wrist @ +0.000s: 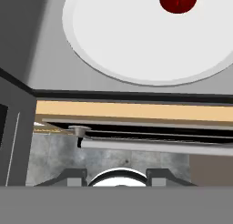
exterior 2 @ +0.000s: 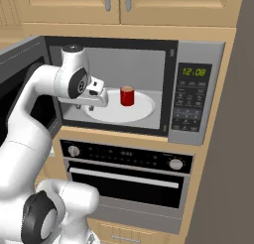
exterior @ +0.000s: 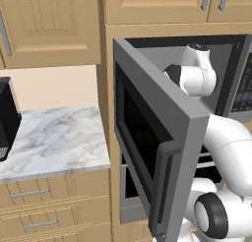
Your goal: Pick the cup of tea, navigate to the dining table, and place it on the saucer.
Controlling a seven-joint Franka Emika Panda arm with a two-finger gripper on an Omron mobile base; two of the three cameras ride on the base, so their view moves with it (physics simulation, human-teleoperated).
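Inside open microwave [exterior 2: 196,96], cup of tea [exterior 2: 127,95] upright on white turntable [exterior 2: 144,110]

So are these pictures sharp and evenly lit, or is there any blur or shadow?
Right base view: slightly soft, flat even light, the red cup crisp enough on the white turntable. Left base view: the microwave door has a dark, unlit outer face. Hand view: soft; the cup is cut off by the top edge.
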